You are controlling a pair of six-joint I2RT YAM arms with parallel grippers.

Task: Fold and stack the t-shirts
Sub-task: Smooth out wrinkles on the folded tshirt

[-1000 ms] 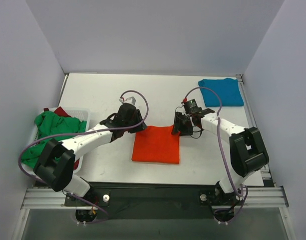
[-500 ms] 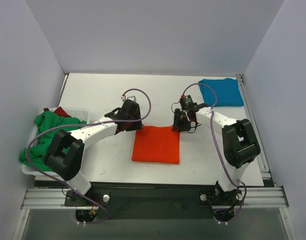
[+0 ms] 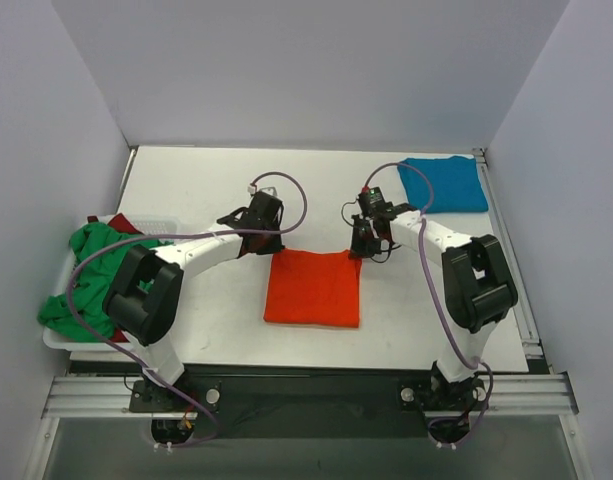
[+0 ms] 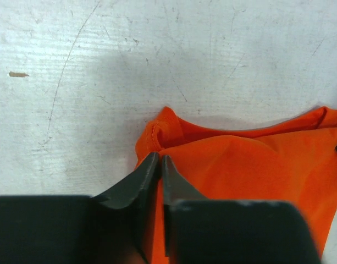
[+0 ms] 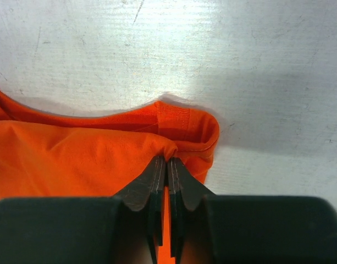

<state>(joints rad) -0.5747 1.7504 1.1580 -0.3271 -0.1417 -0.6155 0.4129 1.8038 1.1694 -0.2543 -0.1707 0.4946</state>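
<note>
**Surface** (image 3: 186,190), white: the orange-red t-shirt (image 3: 314,290) is laid flat as a folded rectangle at ctr, between the two arms. The green t-shirt (image 3: 86,270) is heaped over the white basket (image 3: 158,226) at the L edge, w/ the dark red t-shirt (image 3: 121,222) partly seen behind it. The teal t-shirt (image 3: 448,183) is folded at the far R corner, well apart. The left fingers (image 4: 153,164) are pressed together on the orange-red cloth's far-L corner. The right fingers (image 5: 160,165) are clamped on its far-R corner, w/ the hem bunched at the tips.
</note>
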